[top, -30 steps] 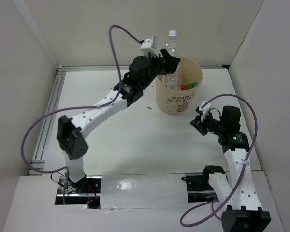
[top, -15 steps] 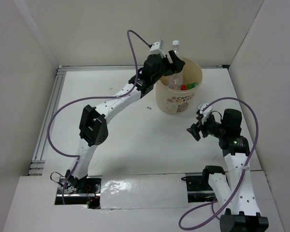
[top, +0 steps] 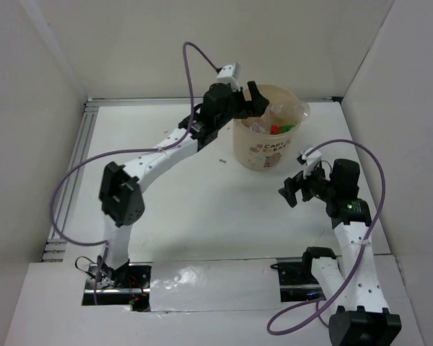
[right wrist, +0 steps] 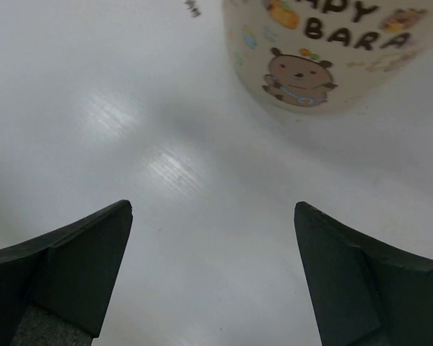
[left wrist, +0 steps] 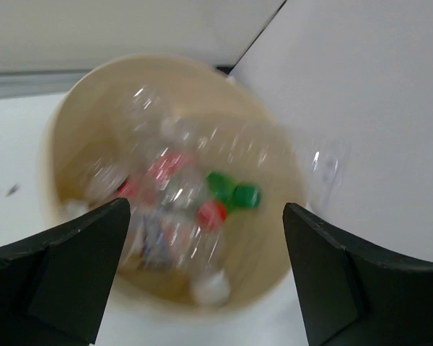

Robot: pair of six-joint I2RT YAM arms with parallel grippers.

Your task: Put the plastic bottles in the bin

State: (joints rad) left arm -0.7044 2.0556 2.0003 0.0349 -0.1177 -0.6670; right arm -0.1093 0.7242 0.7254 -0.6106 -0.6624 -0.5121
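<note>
The beige bin (top: 268, 148) with cartoon prints stands at the back of the table. Several plastic bottles (top: 274, 124) lie inside it, clear ones with red and green among them. One clear bottle (top: 294, 112) leans at the bin's right rim. My left gripper (top: 254, 101) hovers open over the bin's left rim, holding nothing. The left wrist view looks down into the bin (left wrist: 58, 144) at the blurred bottles (left wrist: 173, 209), between the spread fingers of that gripper (left wrist: 206, 216). My right gripper (top: 294, 191) hangs open and empty over bare table, in front of the bin (right wrist: 325, 58).
White walls close in the table at the back and on both sides. An aluminium rail (top: 72, 173) runs along the left edge. A small dark mark (top: 221, 160) lies on the table left of the bin. Purple cables loop from both arms.
My left gripper has opened and let go of the clear bottle it held upright over the bin; the bottle now leans across the bin's right rim. The right gripper's fingers have spread apart.
</note>
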